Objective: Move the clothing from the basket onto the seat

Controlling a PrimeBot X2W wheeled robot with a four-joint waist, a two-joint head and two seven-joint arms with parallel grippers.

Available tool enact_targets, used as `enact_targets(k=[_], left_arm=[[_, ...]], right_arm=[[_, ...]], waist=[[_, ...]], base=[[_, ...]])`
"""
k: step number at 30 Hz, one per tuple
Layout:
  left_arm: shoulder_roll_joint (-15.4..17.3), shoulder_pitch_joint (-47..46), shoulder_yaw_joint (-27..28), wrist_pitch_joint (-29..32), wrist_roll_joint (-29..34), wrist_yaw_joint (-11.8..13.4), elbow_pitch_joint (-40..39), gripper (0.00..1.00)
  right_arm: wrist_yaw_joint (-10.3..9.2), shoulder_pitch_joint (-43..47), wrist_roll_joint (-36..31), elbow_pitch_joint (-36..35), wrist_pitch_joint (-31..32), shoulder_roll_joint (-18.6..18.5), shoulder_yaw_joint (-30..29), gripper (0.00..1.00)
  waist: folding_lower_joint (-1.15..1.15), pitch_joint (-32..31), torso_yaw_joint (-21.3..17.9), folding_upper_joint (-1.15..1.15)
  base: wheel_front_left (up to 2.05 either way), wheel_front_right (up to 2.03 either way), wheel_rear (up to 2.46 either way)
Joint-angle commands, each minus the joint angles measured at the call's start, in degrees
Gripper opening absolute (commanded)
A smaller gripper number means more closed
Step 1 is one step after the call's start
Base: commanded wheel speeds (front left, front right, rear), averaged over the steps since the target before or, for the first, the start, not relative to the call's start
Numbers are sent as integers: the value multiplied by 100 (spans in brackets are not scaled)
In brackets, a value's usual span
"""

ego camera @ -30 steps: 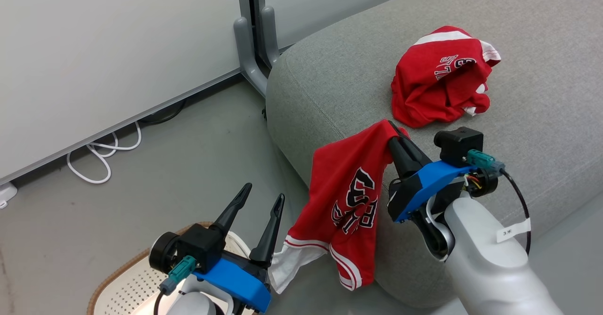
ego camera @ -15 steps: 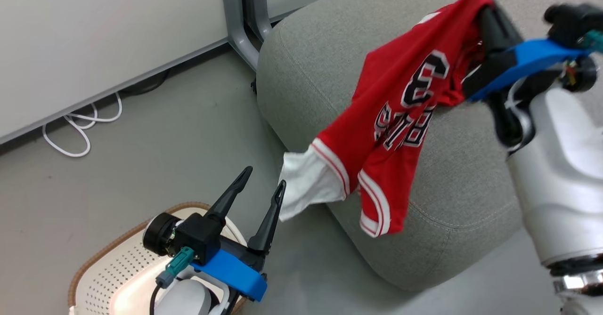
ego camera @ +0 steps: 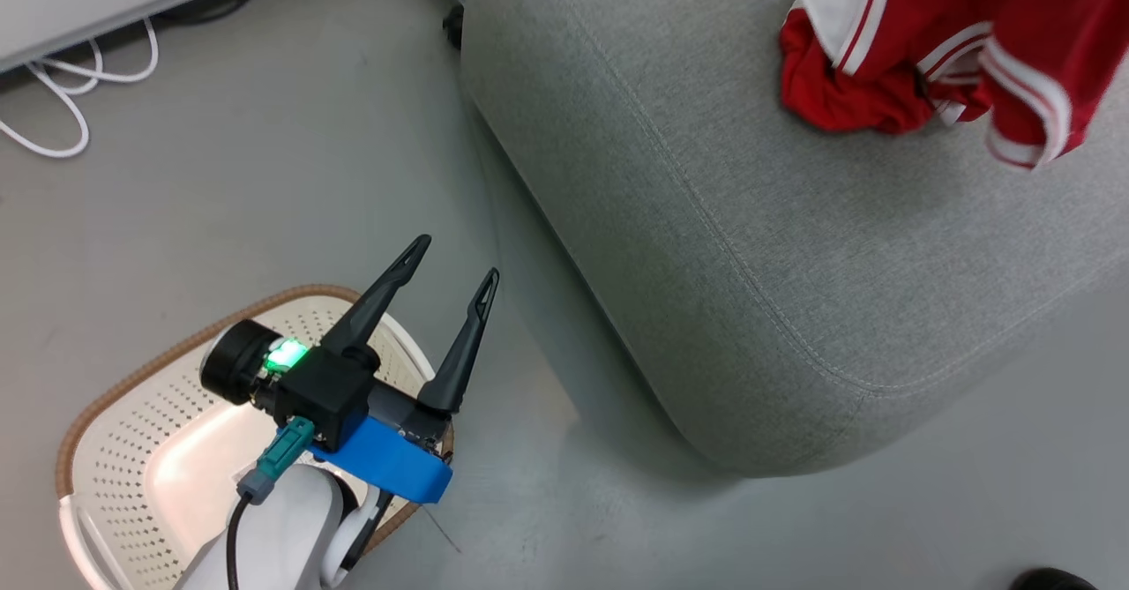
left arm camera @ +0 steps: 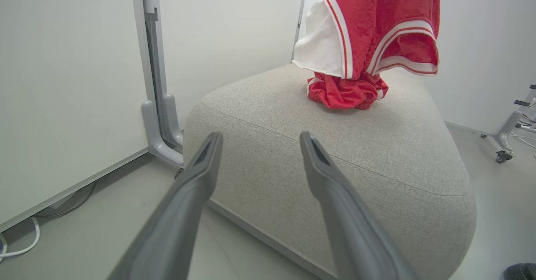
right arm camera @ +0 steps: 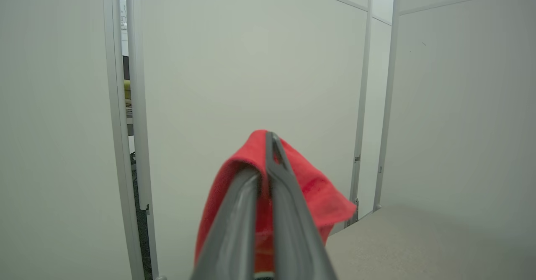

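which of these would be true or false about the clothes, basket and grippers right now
The right gripper is shut on a red garment. True.
The left gripper holds cloth. False: it is open and empty.
A second red garment lies crumpled on the seat. True.
The basket stands on the seat. False: it stands on the floor beside the seat.

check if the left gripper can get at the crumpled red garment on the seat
Probably yes: the left gripper is open and empty, with bare seat between it and the crumpled garment. The hanging garment crowds it from above.
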Motion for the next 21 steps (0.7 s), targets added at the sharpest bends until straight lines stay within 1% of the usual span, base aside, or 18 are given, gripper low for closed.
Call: enact_targets(k=[1,5,10,17,21], left_arm=[[98,-173,-21,-17,54,-12,-88,100],[214,-371,-44,-9,123,-12,-297,100],[341,-556,-137,47,199,-13,-562,100],[518,-627,-121,170,218,22,-877,100],[598,-612,-120,219,235,48,-977,100]], right_arm=[[1,-226,-219,-59,11,-90,-194,0],[1,-461,-641,-59,-101,-205,-561,0],[1,-243,-730,145,-443,-231,-858,0],[1,304,-708,767,-971,-235,-839,0],[1,500,-677,1263,-1167,-145,-812,0]], waist=[[-1,395,25,0],[-1,765,58,0],[-1,1134,165,0],[-1,1505,314,0],[-1,1619,395,0]], base=[[0,0,0],[0,0,0],[0,0,0],[0,0,0],[0,0,0]])
